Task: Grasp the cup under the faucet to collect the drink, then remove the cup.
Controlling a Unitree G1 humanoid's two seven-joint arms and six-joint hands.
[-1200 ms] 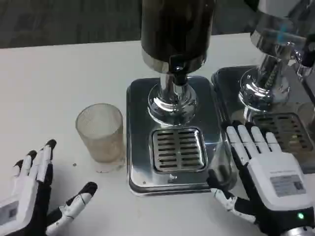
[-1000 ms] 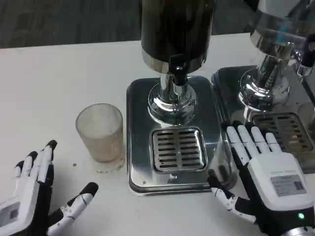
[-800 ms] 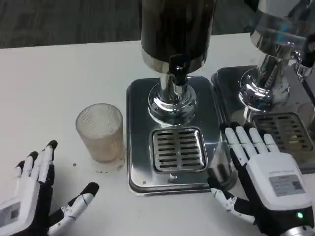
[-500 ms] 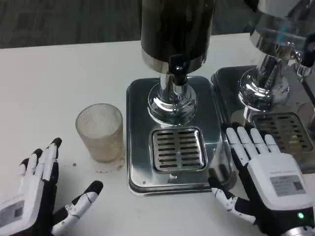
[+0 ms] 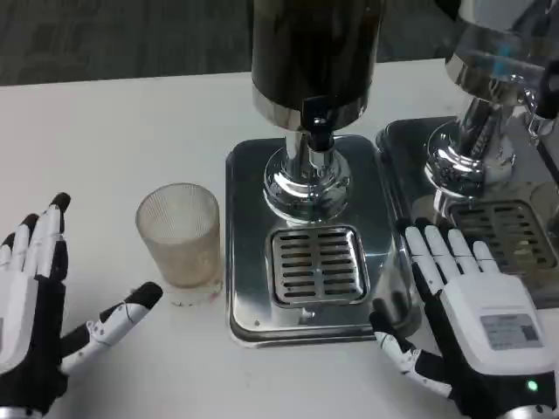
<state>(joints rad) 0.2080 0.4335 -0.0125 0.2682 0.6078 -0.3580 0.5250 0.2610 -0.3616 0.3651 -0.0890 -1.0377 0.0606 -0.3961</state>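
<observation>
A clear ribbed cup [image 5: 180,241] stands upright on the white table, just left of the steel drip tray [image 5: 249,175] and not under the faucet [image 5: 317,122]. The dark drink dispenser [image 5: 314,52] rises above the tray's grate [image 5: 318,264]. My left hand [image 5: 39,314] lies at the lower left, fingers spread, its thumb reaching toward the cup's base without touching it. At the lower right my right hand [image 5: 472,319] is spread flat by the tray's right edge, holding nothing.
A second chrome dispenser [image 5: 489,96] with its own drip tray [image 5: 511,231] stands at the right, close behind my right hand. Bare white table [image 5: 105,131] stretches to the left and behind the cup.
My left hand has moved up and forward at the left, closer to the cup, with the thumb now near its base. The right hand and the cup have stayed put.
</observation>
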